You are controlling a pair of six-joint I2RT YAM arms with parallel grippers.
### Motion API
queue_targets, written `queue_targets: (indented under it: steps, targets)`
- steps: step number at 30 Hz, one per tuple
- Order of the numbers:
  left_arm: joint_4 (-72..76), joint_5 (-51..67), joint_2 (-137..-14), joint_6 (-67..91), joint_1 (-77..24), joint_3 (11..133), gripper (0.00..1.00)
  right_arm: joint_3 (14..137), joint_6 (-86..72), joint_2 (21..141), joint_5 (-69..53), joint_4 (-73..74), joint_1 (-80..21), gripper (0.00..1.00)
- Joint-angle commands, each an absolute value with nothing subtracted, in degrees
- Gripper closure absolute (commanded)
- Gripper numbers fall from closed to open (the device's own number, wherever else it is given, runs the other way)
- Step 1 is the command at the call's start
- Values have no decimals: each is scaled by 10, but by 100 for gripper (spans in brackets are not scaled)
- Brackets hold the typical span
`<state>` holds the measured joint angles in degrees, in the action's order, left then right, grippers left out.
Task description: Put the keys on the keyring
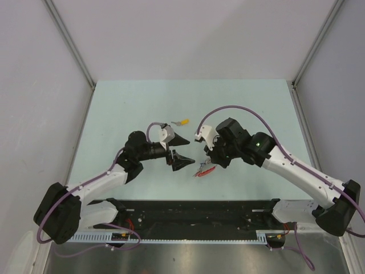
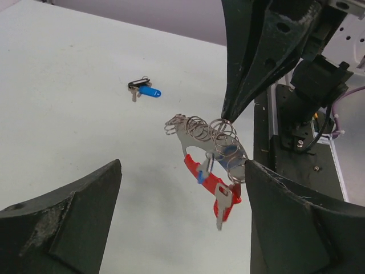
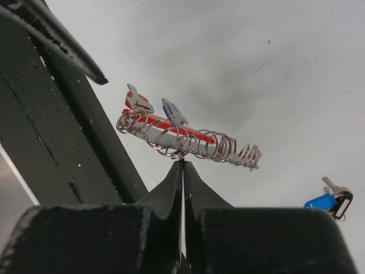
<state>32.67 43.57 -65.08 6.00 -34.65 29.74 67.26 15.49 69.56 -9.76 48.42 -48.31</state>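
Left wrist view: closed right end effector pinches the keyring aloft, two keys seemingly threaded; left end effector gapes empty; blue-capped key lies on table.

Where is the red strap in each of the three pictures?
Top: red strap near centre.
Left wrist: strap right of centre.
Right wrist: strap at centre, behind the rings.
Shared landmark: the shut right pincer holding the rings.
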Motion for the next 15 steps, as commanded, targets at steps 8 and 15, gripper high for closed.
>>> queue_targets:
  steps: [8,15]
  targets:
    - [172,551,-683,-15,-349,454,9,722,202,668,-115,492,-504,100]
    - [258,587,-736,55,-363,430,11,721,206,676,-118,496,-519,100]
